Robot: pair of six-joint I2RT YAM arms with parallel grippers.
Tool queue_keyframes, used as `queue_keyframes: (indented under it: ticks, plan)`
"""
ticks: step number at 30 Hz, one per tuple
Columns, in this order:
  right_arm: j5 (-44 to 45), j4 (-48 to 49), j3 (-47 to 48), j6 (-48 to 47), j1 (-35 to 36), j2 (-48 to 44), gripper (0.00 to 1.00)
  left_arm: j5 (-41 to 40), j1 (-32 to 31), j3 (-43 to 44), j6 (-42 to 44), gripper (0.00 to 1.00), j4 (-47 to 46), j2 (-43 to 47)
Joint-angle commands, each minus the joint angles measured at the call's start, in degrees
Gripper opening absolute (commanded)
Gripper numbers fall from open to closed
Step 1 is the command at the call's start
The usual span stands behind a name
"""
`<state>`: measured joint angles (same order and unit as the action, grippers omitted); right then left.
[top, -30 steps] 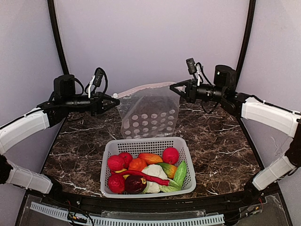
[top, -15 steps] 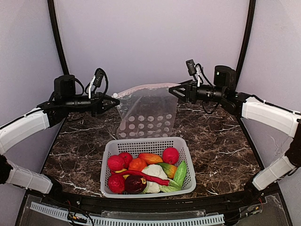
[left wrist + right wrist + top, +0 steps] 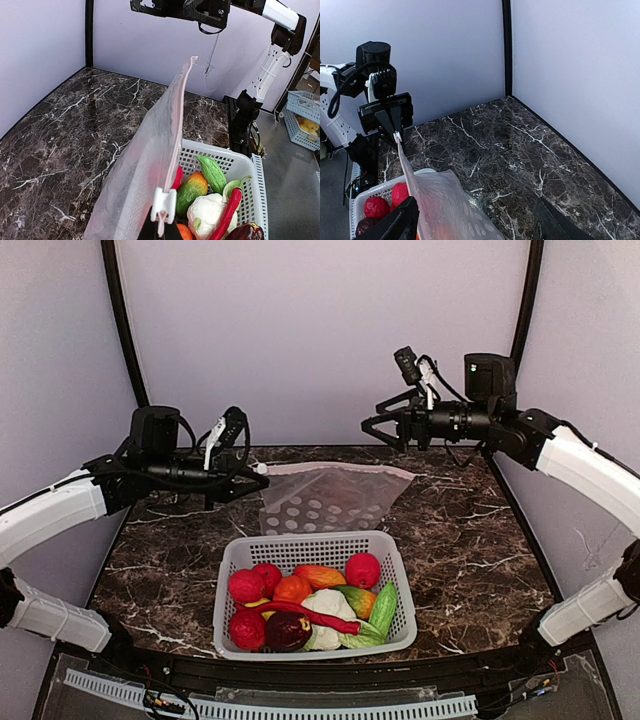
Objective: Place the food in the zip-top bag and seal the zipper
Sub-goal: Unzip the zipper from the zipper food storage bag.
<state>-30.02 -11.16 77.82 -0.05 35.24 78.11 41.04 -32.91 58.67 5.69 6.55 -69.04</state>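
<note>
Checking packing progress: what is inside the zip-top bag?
Nothing shows inside the zip-top bag, only its dot pattern; the food lies in the basket, which hides the bag's near edge.

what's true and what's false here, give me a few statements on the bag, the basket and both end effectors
1. The left end effector is shut on a corner of the zip-top bag. True.
2. The right end effector grips the bag's other corner. False: it is open and up in the air, clear of the bag.
3. The food sits in the white basket. True.
4. A red fruit lies inside the bag. False: the top view shows nothing in the bag.
5. The basket is nearer the arms' bases than the bag. True.
</note>
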Motion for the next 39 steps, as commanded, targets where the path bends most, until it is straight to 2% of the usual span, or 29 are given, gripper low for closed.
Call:
queue_keyframes:
  ticks: [1,6,18,24,39]
  plan:
    - [-2.7,-6.8,3.4,-4.4,3.8,1.6,0.76,1.1,-1.9,2.1,3.3,0.01,4.6,-1.0]
    - [-5.4,-9.0,8.1,-5.2,8.9,6.6,0.67,1.0,-4.0,2.7,4.4,0.01,6.0,-1.6]
    - [-8.0,-8.5,14.8,-3.7,16.0,18.7,0.55,1.4,-5.4,2.7,4.2,0.01,6.1,-2.3]
    - [-10.1,-5.5,14.4,-1.5,16.8,20.8,0.51,1.4,-5.7,2.8,4.1,0.01,6.2,-2.5]
    - [-12.9,-1.7,14.1,0.1,17.6,23.0,0.31,1.2,-5.7,2.8,3.9,0.01,6.2,-2.9]
